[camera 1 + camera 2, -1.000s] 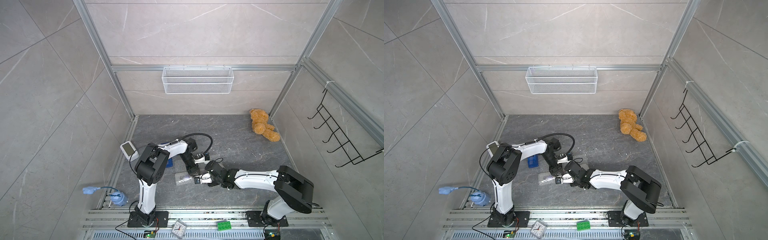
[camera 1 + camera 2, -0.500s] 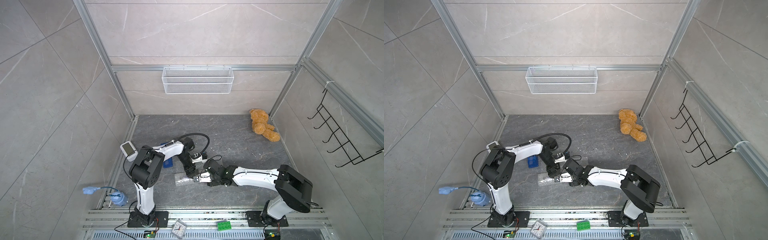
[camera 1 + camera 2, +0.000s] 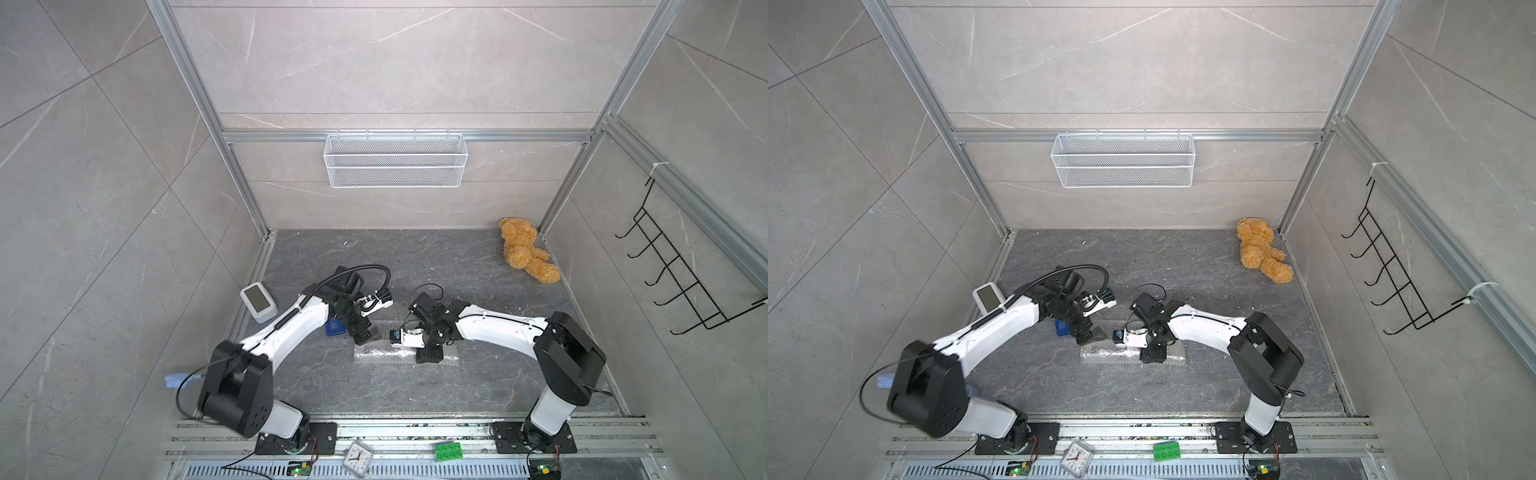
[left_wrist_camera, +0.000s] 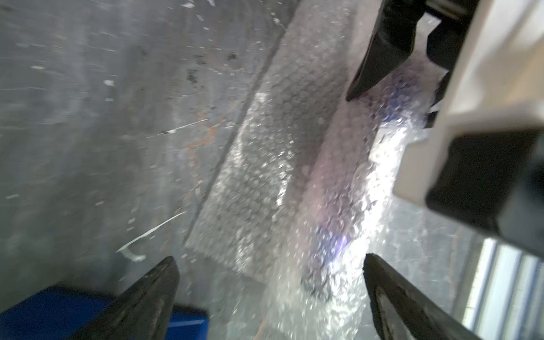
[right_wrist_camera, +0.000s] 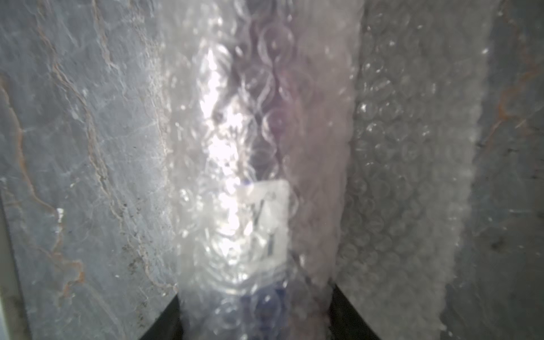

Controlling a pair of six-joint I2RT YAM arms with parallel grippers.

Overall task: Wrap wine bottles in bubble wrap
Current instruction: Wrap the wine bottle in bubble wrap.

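Bottle (image 5: 265,206) lay on the floor (image 3: 374,395), rolled in wrap (image 3: 384,357) — the right gripper (image 5: 256,315) clamped it, a finger on each side (label showing through). Left gripper (image 4: 268,260) hung spread wide, just over the roll's end.

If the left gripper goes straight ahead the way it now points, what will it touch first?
Most likely the bubble wrap, at the rolled part covering the bottle. The left gripper is open and points down at it, with nothing between. The blur leaves the exact spot unsure.
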